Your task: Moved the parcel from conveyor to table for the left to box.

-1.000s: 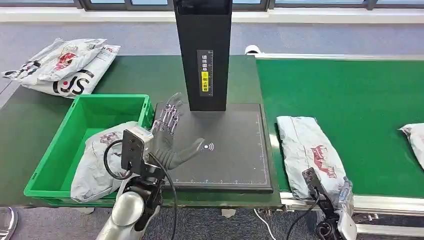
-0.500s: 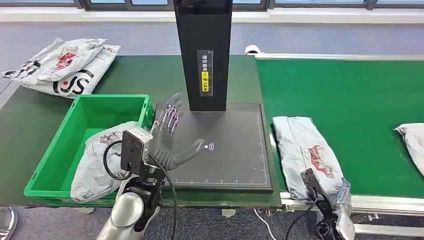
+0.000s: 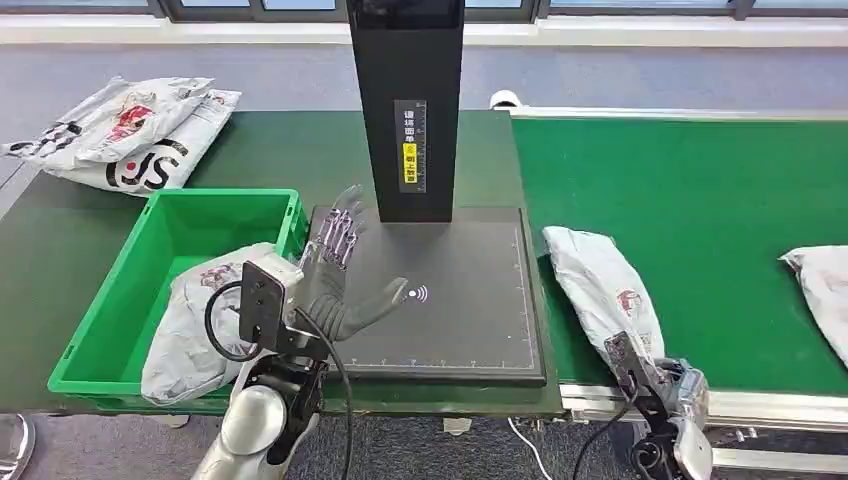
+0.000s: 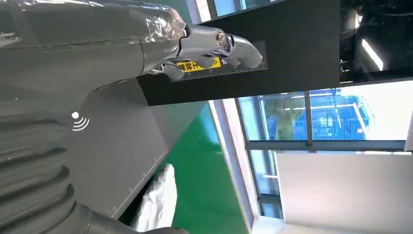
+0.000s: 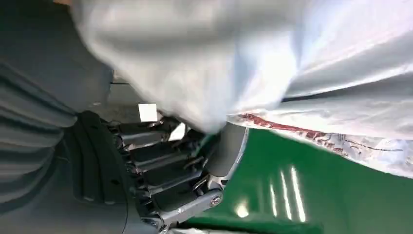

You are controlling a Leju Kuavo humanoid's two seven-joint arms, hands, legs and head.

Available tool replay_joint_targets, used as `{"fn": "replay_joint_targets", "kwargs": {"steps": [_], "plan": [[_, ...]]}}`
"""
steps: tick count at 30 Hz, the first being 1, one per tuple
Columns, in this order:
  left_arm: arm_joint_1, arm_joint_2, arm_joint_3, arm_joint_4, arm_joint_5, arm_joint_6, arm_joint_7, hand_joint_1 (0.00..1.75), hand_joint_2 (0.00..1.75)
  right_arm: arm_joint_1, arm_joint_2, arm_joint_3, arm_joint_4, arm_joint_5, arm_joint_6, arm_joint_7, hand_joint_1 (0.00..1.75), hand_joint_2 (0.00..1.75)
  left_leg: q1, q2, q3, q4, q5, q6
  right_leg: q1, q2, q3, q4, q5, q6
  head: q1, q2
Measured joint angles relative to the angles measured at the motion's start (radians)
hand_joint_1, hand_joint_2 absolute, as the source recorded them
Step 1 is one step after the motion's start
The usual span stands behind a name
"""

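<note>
Because the parcel [image 3: 603, 287] is a soft, slick poly mailer lying on the green conveyor [image 3: 720, 200] just beside the black scale pad [image 3: 470, 300], it will likely sag and slip, so gripping its near end suits. The right hand [image 3: 668, 392] clasps that end, fingers [image 5: 160, 168] curled beneath. The left hand [image 3: 335, 275] hovers empty, fingers spread.

Parcel [image 3: 603, 288] on conveyor [image 3: 700, 200], right of table [image 3: 440, 300]; bin [image 3: 170, 240] left.
</note>
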Motion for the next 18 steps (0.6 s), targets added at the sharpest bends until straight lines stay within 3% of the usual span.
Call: {"fn": "replay_joint_targets", "kwargs": {"steps": [12,18], "plan": [[0.002,-0.001,0.0,-0.008,-0.01,0.008,0.001,0.0,1.75,0.076,0.016,0.061,-0.247,0.008,0.012,0.001,1.75,1.75,0.0,0.0,0.0,0.0,0.0,0.001,-0.001,0.0,0.0,0.0,-0.001,0.001,0.0,0.0],[0.002,-0.002,0.0,-0.008,-0.014,0.009,0.003,0.0,1.75,0.107,0.026,0.074,-0.357,-0.051,-0.114,-0.098,1.75,1.75,0.0,0.0,0.0,0.0,0.0,0.001,-0.002,0.0,0.0,0.0,-0.001,0.001,0.0,0.0]]}}
